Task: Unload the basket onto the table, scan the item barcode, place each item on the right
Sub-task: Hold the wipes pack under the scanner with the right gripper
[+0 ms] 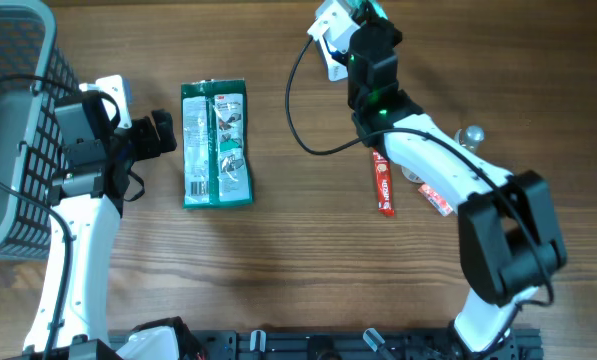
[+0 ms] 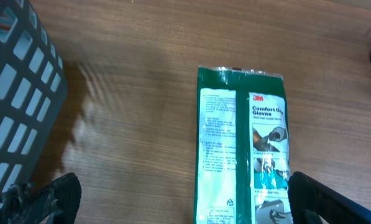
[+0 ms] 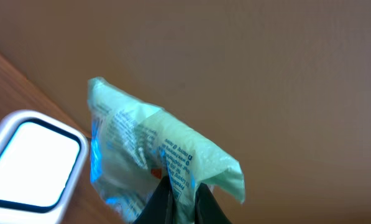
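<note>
The right gripper (image 3: pixel 180 202) is clamped on a pale green pouch (image 3: pixel 148 143), up at 12 o'clock seen from overhead, beside the white scanner (image 3: pixel 30 163), probably to show it the print. The pouch's long axis seems to run 10 to 4 o'clock. The left gripper (image 2: pixel 185 208) gapes wide just left of the gloves pack (image 2: pixel 241 155).
</note>
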Controlling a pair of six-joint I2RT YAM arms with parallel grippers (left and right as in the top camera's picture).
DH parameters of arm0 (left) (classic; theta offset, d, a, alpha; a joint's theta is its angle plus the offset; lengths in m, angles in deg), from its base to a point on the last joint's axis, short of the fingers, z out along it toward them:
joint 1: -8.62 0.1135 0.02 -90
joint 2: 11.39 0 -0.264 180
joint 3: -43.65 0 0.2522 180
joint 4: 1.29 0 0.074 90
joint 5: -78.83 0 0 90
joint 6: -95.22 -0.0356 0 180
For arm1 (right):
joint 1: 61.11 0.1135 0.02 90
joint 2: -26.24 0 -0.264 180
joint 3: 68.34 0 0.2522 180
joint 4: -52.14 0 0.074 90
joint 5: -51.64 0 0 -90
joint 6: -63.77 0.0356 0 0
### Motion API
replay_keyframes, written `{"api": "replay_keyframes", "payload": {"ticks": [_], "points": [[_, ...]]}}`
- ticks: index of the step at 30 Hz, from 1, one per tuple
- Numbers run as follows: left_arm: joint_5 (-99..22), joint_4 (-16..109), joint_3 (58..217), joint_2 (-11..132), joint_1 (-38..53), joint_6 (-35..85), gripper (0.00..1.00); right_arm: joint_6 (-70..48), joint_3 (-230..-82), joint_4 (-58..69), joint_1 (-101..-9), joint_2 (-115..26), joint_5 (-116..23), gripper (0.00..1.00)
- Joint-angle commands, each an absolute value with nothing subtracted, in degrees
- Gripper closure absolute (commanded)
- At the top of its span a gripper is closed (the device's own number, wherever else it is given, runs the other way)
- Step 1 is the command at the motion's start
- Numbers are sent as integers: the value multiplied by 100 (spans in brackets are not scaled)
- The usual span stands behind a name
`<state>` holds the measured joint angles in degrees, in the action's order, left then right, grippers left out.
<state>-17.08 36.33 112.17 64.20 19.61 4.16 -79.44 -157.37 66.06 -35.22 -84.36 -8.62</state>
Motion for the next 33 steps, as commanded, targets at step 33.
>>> {"api": "replay_keyframes", "payload": {"ticks": [33], "points": [[-1732, 3617, 11261, 6437, 1987, 372, 0, -9957, -16659, 6377, -3299, -10187, -619, 96]]}}
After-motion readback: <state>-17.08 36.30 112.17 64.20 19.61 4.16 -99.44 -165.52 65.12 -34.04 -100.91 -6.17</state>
